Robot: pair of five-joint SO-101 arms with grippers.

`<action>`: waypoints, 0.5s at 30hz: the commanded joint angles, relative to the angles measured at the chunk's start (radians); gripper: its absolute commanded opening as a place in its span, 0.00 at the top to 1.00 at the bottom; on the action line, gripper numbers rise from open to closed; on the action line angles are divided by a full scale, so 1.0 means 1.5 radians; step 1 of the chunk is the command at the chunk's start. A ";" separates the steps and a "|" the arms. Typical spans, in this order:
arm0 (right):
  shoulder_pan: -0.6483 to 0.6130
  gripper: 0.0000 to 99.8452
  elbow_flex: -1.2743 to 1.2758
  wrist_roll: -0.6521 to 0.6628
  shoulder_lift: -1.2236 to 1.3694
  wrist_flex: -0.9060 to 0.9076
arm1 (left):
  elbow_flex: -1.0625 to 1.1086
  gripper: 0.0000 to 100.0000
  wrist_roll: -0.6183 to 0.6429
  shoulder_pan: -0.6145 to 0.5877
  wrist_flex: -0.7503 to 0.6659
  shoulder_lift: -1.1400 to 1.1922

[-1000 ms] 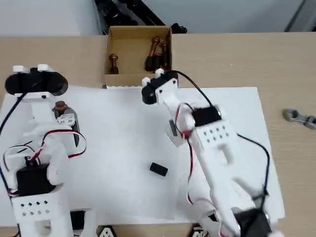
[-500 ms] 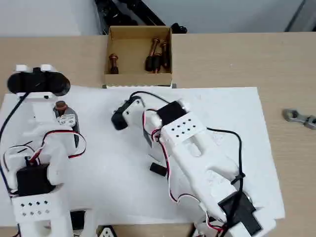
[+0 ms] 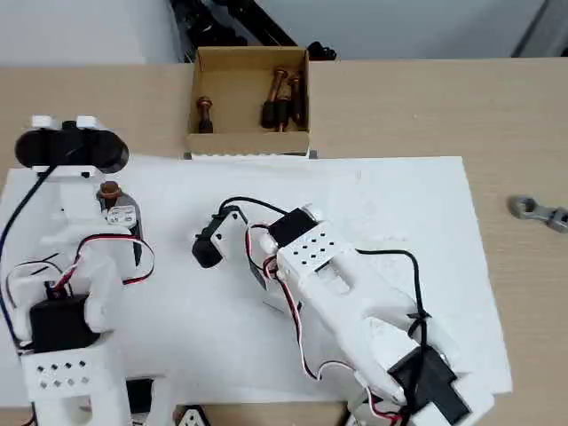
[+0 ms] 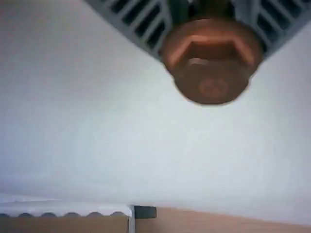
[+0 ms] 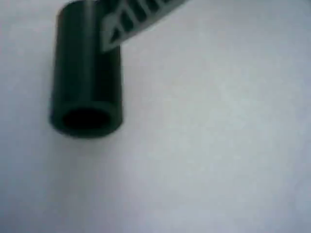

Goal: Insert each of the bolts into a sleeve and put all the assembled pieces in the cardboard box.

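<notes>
Your left gripper (image 4: 210, 8) is pinching a copper bolt (image 4: 211, 63). The grey ribbed fingers (image 4: 138, 22) sit on both sides of the bolt, right behind its six-sided head. From above, you see the bolt end on, as a small round brown spot. It is held over the white paper (image 3: 177, 293), near the paper's left edge and closer to the far left corner than to the near one.

Your right gripper (image 3: 257, 266) is low over the middle of the paper, with the white arm lying across the sheet behind it. You cannot tell if this gripper is spread or pressed together. A grey part of it is right at one end of a black sleeve (image 5: 86, 73). You cannot tell if it touches the sleeve. The sleeve lies flat on its side on the paper, and you can look into its open round hole at the other end.

The cardboard box (image 3: 249, 140) stands on the wooden table (image 3: 399, 106), just past the far edge of the paper and a bit left of that edge's middle. Inside the box, one put-together piece (image 3: 204, 114) lies by the left wall. A bunch of pieces (image 3: 280, 98) lies by the right wall.

A metal wrench (image 3: 535, 211) lies on the bare table past the right edge of the paper.
</notes>
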 commanded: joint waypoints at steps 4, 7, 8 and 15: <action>-0.025 0.78 0.004 0.003 -0.011 -0.019 | -0.007 1.00 -0.020 0.001 -0.014 -0.005; -0.062 0.80 0.009 -0.023 -0.011 -0.027 | -0.007 1.00 -0.028 0.001 -0.014 -0.005; -0.073 0.80 0.010 -0.027 -0.011 -0.029 | -0.007 1.00 -0.028 0.001 -0.014 -0.005; -0.073 0.80 0.020 -0.041 -0.010 -0.030 | -0.007 1.00 -0.028 0.001 -0.014 -0.005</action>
